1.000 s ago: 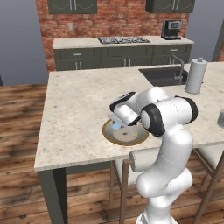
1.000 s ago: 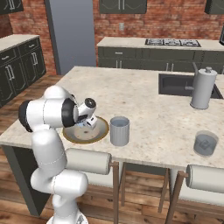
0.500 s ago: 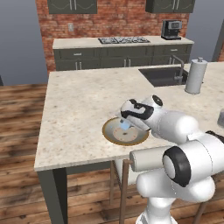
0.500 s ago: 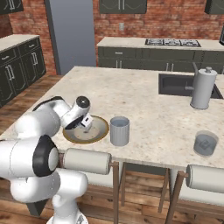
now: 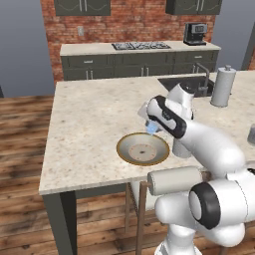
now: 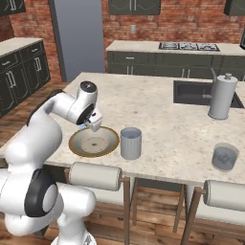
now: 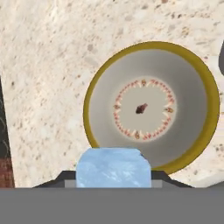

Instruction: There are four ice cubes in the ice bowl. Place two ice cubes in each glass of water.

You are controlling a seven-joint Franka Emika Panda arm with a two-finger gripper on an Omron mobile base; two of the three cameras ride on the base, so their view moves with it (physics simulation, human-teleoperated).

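Observation:
My gripper (image 5: pixel 152 128) hangs just above the far right rim of the ice bowl (image 5: pixel 121 149), shut on a light-blue ice cube (image 5: pixel 151 129). In the hand view the ice cube (image 7: pixel 113 165) sits between the dark fingertips (image 7: pixel 65 178) of the gripper (image 7: pixel 113 178), and the ice bowl (image 7: pixel 90 114) below shows a bare grey inside with no cubes. In the right base view the gripper (image 6: pixel 89 125) is over the ice bowl (image 6: pixel 73 143). One glass of water (image 6: pixel 130 142) stands just right of the bowl. A second glass of water (image 6: pixel 225 157) stands far right near the front edge.
A tall white cylinder with a knob (image 6: pixel 221 95) stands beside the sink (image 6: pixel 191 92) at the back right. Stool backs (image 6: pixel 95 176) line the counter's front edge. The second glass (image 5: pixel 251 134) shows at the right edge of the left base view.
The hand has come up out of the bowl with the ice cube and shifted a little toward the bowl's right rim. The arm's elbow has swung round.

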